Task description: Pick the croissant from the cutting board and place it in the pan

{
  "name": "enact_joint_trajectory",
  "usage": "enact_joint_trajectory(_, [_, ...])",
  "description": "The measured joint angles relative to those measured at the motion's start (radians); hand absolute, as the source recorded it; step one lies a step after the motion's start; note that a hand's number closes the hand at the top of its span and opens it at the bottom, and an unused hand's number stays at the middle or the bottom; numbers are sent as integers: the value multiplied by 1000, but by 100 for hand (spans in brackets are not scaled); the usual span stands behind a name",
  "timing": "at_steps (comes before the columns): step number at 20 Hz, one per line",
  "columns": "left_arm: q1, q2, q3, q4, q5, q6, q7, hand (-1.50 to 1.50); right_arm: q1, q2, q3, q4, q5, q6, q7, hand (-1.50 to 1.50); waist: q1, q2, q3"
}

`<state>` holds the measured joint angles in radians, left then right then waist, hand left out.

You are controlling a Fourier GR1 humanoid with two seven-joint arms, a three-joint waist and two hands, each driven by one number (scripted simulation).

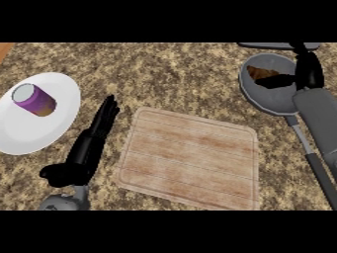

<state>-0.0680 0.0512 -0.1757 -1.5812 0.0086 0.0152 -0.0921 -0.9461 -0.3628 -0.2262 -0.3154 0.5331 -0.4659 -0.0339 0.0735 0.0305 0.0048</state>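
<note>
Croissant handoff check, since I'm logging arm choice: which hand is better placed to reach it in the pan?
The right hand. It is over the pan, fingers open, the croissant lying in the pan. The left hand rests open beside the cutting board, far from the pan.

My black left hand lies on the speckled brown-tan granite counter btwn the plain white round plate w/ its purple cup & the pale streaked wooden cutting board, grey metal pan w/ golden-brown croissant at right.
</note>
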Motion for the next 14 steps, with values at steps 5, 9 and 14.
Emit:
enact_joint_trajectory(5, [19, -8, -5, -1, -10, 11, -7, 0, 9, 10, -109, -20, -107, -47, -158, -150, -12, -4, 0])
enact_joint_trajectory(9, [29, -16, -6, 2, -18, 24, -7, 0, 21, -9, -192, -16, -198, 6, -248, -150, -28, -11, -1])
enact_joint_trajectory(14, [28, -14, 14, 12, -15, 29, -7, 0, 73, -53, -262, -36, -303, 182, -335, -150, -54, -22, -3])
